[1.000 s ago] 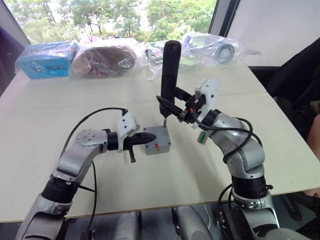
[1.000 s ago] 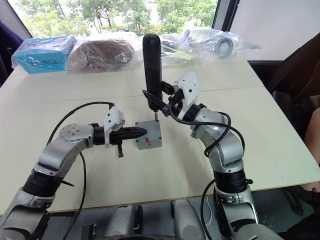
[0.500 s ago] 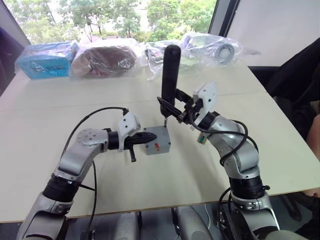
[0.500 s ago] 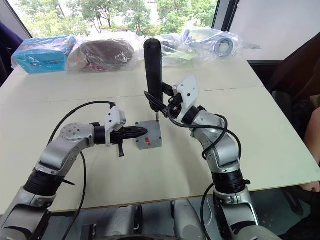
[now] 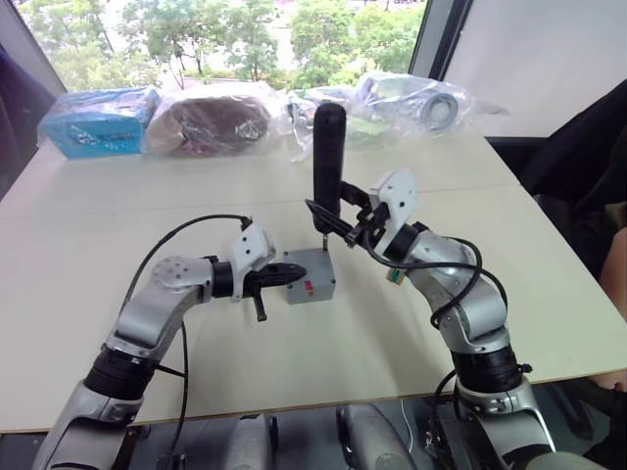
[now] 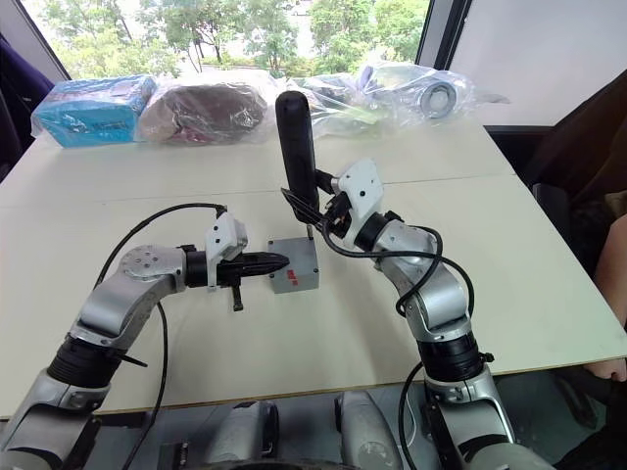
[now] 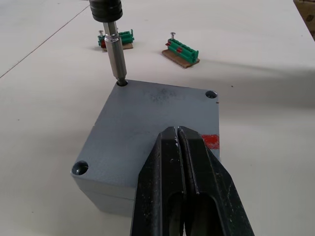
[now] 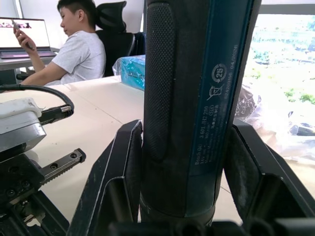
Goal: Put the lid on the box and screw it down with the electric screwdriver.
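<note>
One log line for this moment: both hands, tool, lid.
left hand: shut, tips pressing on lid | right hand: shut on electric screwdriver, upright | bit in lid's far corner hole | box: on table

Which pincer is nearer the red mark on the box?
Left. The left pincer, shut, rests on the lid right beside the red mark on the box. The right pincer is higher up, clamping the electric screwdriver over the far corner.
</note>
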Robot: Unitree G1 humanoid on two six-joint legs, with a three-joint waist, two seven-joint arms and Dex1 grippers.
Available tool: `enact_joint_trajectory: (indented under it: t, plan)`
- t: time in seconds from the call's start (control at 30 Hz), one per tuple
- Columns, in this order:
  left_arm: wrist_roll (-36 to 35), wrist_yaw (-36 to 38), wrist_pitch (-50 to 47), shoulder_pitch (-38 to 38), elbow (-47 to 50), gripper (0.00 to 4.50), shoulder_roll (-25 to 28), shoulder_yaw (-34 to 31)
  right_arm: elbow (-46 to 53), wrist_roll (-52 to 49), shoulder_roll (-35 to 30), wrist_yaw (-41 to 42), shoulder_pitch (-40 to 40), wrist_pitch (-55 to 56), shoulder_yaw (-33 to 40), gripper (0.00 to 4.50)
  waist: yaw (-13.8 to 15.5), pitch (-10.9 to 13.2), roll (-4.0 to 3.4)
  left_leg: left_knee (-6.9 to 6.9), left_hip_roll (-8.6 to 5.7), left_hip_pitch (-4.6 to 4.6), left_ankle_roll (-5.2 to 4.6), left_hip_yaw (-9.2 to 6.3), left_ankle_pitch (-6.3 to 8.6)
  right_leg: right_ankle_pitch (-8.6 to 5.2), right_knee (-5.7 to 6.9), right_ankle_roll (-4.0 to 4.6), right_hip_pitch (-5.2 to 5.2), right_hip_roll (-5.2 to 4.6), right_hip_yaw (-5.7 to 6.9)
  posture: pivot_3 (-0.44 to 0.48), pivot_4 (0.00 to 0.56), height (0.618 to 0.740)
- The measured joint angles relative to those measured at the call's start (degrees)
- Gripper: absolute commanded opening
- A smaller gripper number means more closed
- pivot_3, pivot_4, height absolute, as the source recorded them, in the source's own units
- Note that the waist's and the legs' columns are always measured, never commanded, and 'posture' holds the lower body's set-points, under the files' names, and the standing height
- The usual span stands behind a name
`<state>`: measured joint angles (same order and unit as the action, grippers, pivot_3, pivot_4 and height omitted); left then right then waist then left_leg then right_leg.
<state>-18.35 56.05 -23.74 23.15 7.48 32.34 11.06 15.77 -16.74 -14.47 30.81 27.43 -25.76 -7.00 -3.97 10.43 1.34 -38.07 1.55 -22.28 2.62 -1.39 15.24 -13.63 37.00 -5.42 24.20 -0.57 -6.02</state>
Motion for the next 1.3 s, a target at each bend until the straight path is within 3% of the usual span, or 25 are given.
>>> enact_joint_trajectory:
  t: [0.23, 0.37, 0.67, 1.3]
  plan:
    - [1.22, 0.21, 1.01, -0.24, -1.35, 0.00, -0.09, 0.65, 0.69, -0.73, 0.52, -2.25, -0.20, -4.16, 0.13, 1.82, -0.05, -0.89, -0.01, 0.09, 0.01, 0.35, 0.00, 0.00, 0.01, -0.31, 0.00, -0.04, -0.30, 0.00, 0.00, 0.000, 0.150, 0.740]
    - [1.60, 0.41, 1.80, -0.49, -2.40, 0.00, -0.09, 0.95, 0.87, -1.89, 1.12, -4.15, 0.30, -8.49, 1.03, 1.82, -0.13, -1.25, 0.05, 0.71, 0.07, 1.15, 0.02, -0.02, 0.03, -0.40, -0.51, 0.05, -0.97, -0.02, 0.00, 0.000, 0.150, 0.740]
    - [1.57, 1.13, 2.38, -1.02, -2.63, 0.00, -0.45, 1.21, 0.52, -3.12, 2.15, -7.81, 3.08, -15.20, 1.90, 1.82, -0.05, -1.91, -0.09, 1.10, 0.13, 1.12, 0.00, 0.00, 0.03, -0.43, -0.88, 0.10, -1.00, -0.01, 0.03, 0.000, 0.150, 0.740]
    - [1.39, 1.25, 2.84, -2.71, -0.79, 0.00, -0.36, 0.87, 2.65, -1.45, 2.08, -6.94, 0.76, -9.70, -0.09, 1.82, -0.09, -2.03, -0.12, 1.64, 0.24, 0.94, 0.02, -0.10, 0.04, -0.43, -1.65, 0.11, -0.85, -0.20, 0.02, 0.000, 0.150, 0.740]
